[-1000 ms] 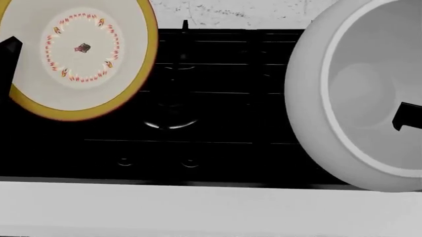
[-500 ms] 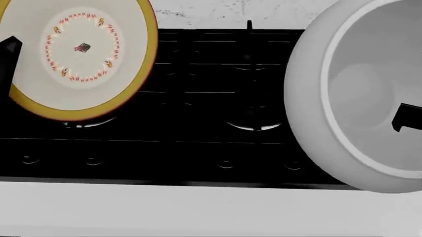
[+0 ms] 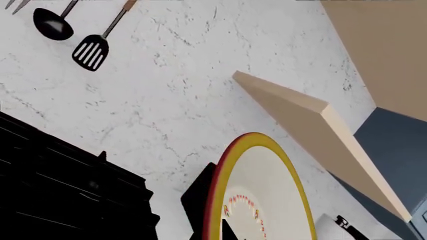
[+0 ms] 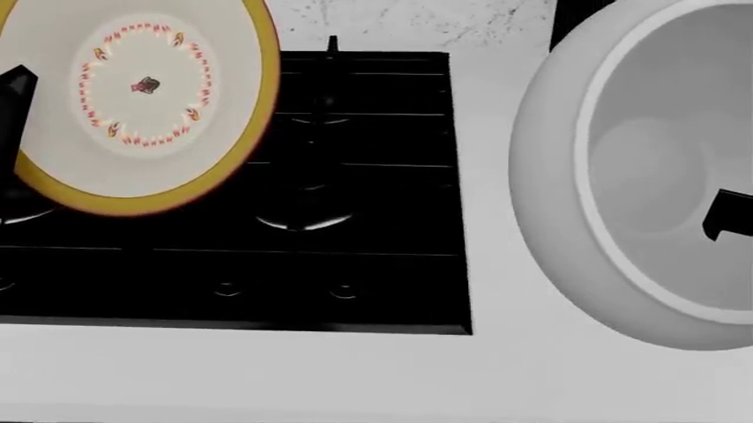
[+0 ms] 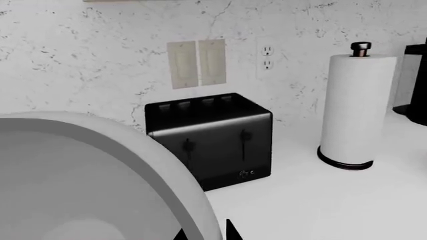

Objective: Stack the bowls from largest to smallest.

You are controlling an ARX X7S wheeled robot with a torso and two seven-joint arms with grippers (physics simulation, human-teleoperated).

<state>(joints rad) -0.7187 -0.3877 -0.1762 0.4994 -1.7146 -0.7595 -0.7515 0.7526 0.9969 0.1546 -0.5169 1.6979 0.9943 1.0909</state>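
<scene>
Head view is showing the left claw gripping the yellow-rimmed bowl above the stove, while the right claw is clamping the pale grey bowl over the worktop.

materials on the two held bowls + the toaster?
Yellow-rimmed bowl: looks like glazed ceramic, with painted red-dotted ring and smooth sheen. Pale grey bowl: matte ceramic or stoneware by its thick wall; plastic is possible. Toaster: black, satin casing, metal or plastic, unclear in this render.
</scene>
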